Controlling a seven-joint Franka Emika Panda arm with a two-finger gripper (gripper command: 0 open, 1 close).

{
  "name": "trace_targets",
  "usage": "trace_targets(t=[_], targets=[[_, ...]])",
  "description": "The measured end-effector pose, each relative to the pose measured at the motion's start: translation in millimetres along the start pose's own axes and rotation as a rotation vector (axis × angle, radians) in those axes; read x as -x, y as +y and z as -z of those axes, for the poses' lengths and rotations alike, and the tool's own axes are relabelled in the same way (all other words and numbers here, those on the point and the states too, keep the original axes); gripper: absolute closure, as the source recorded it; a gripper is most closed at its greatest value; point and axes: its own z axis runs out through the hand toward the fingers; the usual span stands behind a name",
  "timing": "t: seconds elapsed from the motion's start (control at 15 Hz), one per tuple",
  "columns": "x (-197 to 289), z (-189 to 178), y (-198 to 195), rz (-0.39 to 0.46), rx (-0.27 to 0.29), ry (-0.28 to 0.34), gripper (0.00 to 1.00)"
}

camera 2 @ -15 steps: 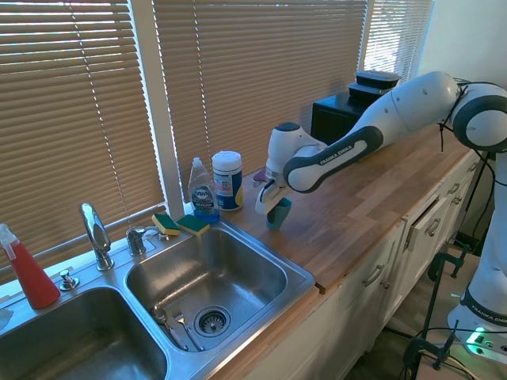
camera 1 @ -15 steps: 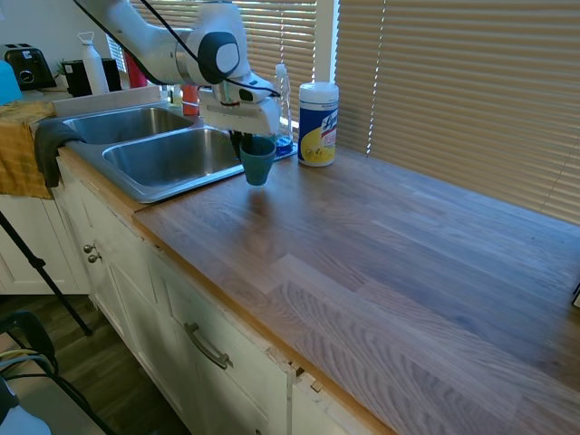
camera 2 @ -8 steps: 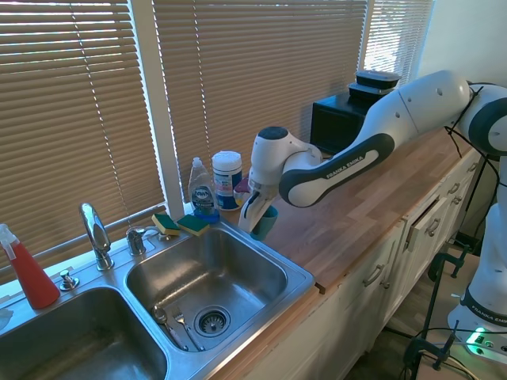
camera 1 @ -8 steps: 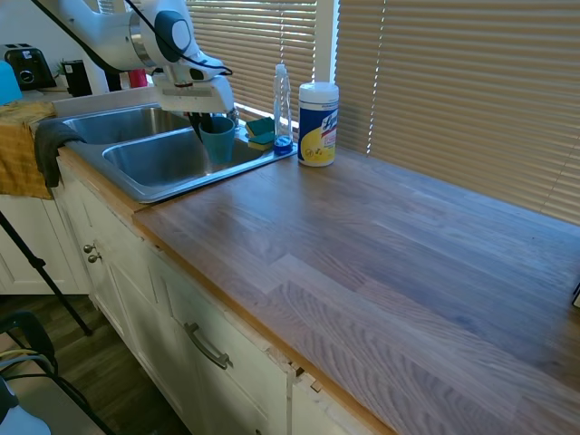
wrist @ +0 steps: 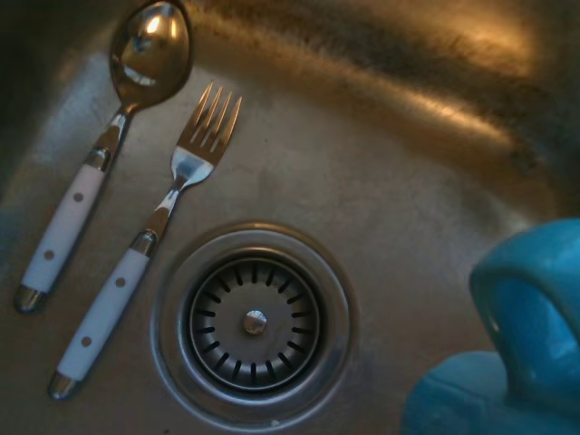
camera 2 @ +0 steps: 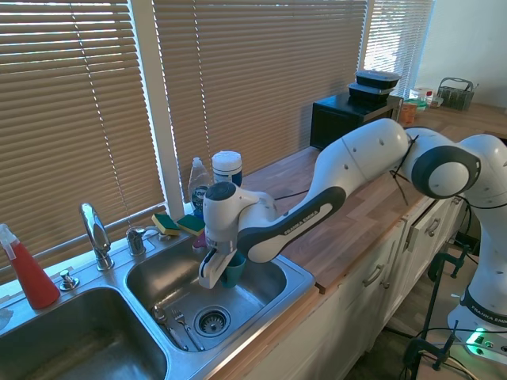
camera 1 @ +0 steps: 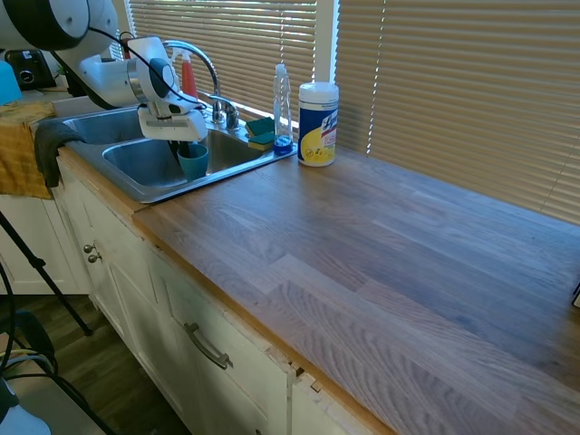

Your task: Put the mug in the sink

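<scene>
Right now the gripper (camera 2: 218,267) is closed on the mug (camera 2: 233,268), holding the teal cup upright inside the right-hand basin of the sink (camera 2: 305,275) — down below the rim, though whether it touches the basin floor cannot be told. From the other side the mug (camera 1: 192,161) hangs under the gripper (camera 1: 186,148), again within that basin. The wrist camera looks straight down at the basin floor: a round drain strainer (wrist: 254,322), and beside it a fork (wrist: 145,245) and a spoon (wrist: 95,154), both with white handles, lying side by side and apart from the drain. A blue edge of the mug (wrist: 507,335) fills one corner of that view. On the ledge behind the basin sit two green-and-yellow sponges (camera 2: 181,224), next to a dish soap bottle (camera 2: 199,187) and a wipes canister (camera 2: 226,169) — the faucet (camera 2: 95,232) stands between the two basins, and a red spray bottle (camera 2: 25,269) stands farther along.
</scene>
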Motion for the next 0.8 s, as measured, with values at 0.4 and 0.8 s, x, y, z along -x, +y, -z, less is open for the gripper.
trace_targets(t=[0.4,0.8], targets=[[-4,-88,-12,-0.036,0.055,-0.042,1.0],[-9,-114,-17,-0.056,0.103,-0.061,0.0]])
